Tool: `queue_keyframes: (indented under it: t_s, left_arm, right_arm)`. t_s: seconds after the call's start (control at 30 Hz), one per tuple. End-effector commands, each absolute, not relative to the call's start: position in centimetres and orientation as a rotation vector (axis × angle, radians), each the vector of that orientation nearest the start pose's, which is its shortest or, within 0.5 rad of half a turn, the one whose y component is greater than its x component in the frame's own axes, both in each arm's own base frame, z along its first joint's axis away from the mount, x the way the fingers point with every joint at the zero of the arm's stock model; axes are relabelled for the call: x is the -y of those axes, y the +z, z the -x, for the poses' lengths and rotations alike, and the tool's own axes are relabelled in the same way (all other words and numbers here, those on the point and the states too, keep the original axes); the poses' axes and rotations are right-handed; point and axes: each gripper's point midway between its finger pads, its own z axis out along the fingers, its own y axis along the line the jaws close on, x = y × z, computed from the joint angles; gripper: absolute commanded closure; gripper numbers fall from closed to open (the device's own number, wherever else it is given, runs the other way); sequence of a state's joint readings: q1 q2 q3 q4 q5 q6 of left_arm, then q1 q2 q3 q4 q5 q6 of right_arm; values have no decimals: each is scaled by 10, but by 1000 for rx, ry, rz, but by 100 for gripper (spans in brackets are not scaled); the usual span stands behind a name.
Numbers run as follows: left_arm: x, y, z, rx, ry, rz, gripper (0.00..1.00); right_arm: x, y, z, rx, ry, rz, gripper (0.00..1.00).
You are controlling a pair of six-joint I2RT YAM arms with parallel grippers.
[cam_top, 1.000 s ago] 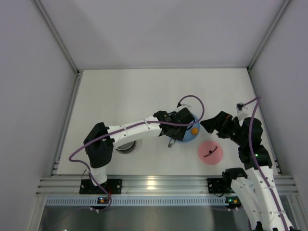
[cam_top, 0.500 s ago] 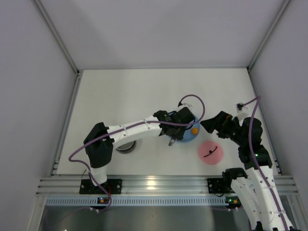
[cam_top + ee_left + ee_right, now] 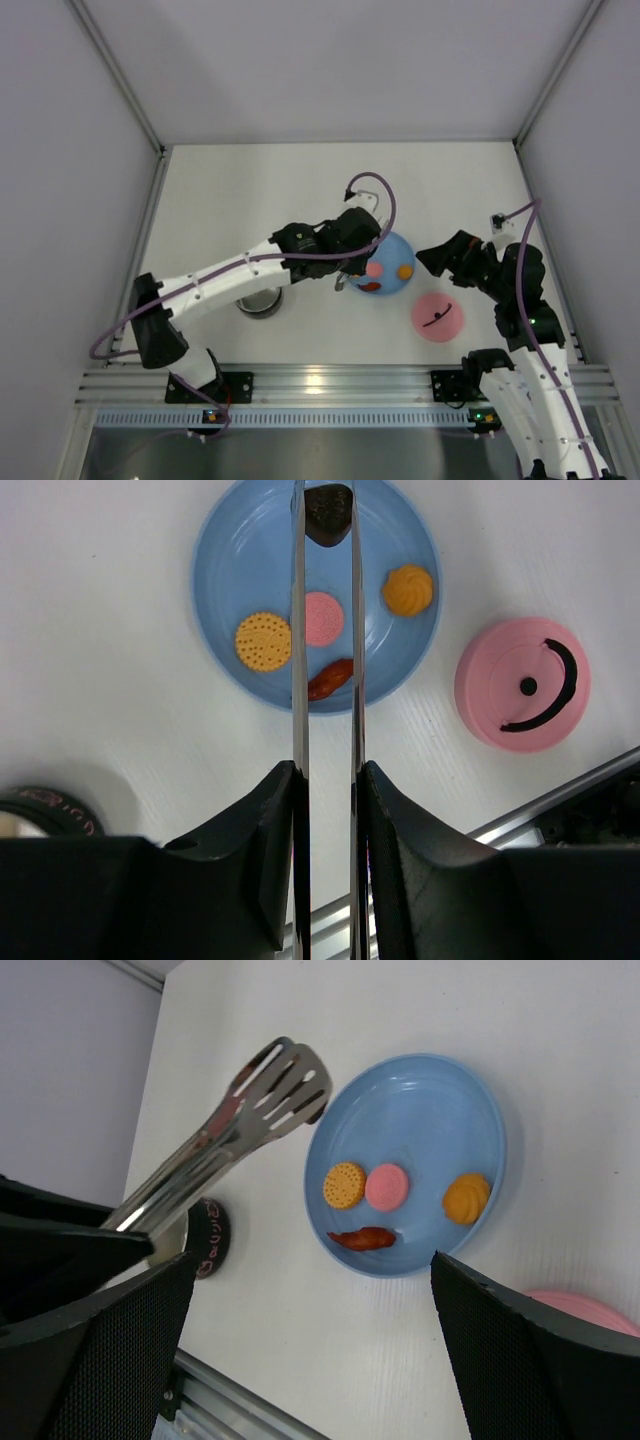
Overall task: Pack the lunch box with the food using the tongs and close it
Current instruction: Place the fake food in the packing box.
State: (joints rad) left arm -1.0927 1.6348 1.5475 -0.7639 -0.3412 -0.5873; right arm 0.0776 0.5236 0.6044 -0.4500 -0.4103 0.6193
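Note:
My left gripper is shut on the silver tongs, pressing their two arms together. A dark round bit of food is pinched between the tong tips, above the far rim of the blue plate. On the plate lie an orange disc, a pink disc, an orange swirl and a red-brown strip. The steel lunch box stands left of the plate. Its pink lid lies to the right. My right gripper hangs open and empty near the plate.
Grey walls enclose the white table on three sides. An aluminium rail runs along the near edge, by the arm bases. My right arm stands just right of the lid.
My left arm has lifted the tongs higher above the plate, uncovering the food there. Its jaws have squeezed the tongs narrower. The right arm has not moved.

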Motion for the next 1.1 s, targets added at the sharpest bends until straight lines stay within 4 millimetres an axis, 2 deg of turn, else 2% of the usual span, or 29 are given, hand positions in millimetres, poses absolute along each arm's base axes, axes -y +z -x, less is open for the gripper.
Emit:
queue_keyframes:
  t_s: [0.0, 0.07, 0.1, 0.17, 0.2, 0.27, 0.3, 0.37, 0.4, 0.5, 0.53, 0.77, 1.07]
  left_arm:
    - [321, 241, -219, -2298, -407, -345, 69]
    - [303, 246, -214, -2300, -392, -313, 68]
    - [285, 250, -208, -2297, -375, -284, 68]
    - [267, 253, -200, -2298, -363, -259, 66]
    - [248, 254, -193, -2307, -346, -228, 66]
    - [228, 254, -184, -2319, -327, -201, 66]
    - [208, 250, -174, -2340, -303, -172, 66]
    - [188, 246, -166, -2349, -281, -131, 66]
    - [170, 238, -157, -2369, -266, -95, 66]
    - [145, 230, -140, -2391, -291, -21, 66]
    - [136, 217, -133, -2426, -259, -22, 66]
    - [89, 201, -106, -2473, -227, 72, 66]
    - [80, 173, -94, -2531, -200, 89, 63]
  right_arm:
    - [-106, 221, -227, -1954, 839, -252, 1]
    - [-107, 218, -228, -1960, 838, -250, 1]
    - [-107, 218, -229, -1960, 838, -250, 1]
    - [-107, 216, -232, -1963, 838, -252, 1]
    - [-108, 214, -232, -1967, 841, -252, 0]
    - [-108, 213, -234, -1963, 843, -252, 0]
    - [-108, 213, -235, -1961, 845, -254, 1]
    - [-109, 209, -236, -1966, 851, -256, 1]
    - [-109, 209, -238, -1963, 853, -258, 0]
    - [-110, 206, -240, -1968, 858, -260, 1]
    - [-110, 204, -240, -1970, 859, -263, 1]
    - [-111, 196, -243, -1982, 866, -271, 1]
    - [-110, 192, -243, -1989, 860, -272, 1]
